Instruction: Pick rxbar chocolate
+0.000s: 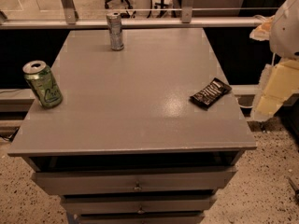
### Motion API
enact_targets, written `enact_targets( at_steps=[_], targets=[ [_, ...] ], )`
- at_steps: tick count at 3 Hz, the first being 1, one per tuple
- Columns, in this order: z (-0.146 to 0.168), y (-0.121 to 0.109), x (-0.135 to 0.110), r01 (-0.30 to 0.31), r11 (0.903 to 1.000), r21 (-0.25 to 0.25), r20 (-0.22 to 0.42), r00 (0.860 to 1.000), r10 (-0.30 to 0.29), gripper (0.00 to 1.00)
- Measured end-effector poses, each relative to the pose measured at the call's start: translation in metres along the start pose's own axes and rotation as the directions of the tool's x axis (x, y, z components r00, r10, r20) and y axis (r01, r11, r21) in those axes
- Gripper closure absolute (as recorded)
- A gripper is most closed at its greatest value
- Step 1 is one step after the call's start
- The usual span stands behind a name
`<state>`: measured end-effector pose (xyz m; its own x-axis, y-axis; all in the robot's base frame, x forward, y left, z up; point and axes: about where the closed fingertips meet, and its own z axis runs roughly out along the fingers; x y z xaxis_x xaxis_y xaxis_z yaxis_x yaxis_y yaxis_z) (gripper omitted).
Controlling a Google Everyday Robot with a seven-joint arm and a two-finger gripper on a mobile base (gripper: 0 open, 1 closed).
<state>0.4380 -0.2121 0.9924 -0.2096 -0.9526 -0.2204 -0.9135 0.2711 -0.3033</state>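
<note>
Rxbar chocolate point(210, 93) lies flat at right edge of worktop point(140, 83), long axis slanting far-right; hand point(274, 91) hangs just beyond, open and empty

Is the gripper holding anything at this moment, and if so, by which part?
Nothing is visibly held. The gripper hangs beyond the right edge of the tabletop, apart from the rxbar chocolate, which lies flat on it.

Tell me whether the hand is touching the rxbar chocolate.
Apart. The camera view shows the hand past the right edge of the table, with a plain gap between it and the rxbar chocolate.
</note>
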Motion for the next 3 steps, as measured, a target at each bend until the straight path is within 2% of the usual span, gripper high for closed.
enact_targets(
  at_steps=[1,2,3],
  targets=[
    [0.000,0.000,0.000,0.000,1.0000,0.000,0.000,1.000,0.000,0.00],
    [0.038,-0.019,-0.010,0.060,0.9982,-0.001,0.042,0.997,-0.060,0.00],
    [0.073,-0.040,-0.023,0.140,0.9900,0.018,0.073,0.987,-0.141,0.00]
  ],
)
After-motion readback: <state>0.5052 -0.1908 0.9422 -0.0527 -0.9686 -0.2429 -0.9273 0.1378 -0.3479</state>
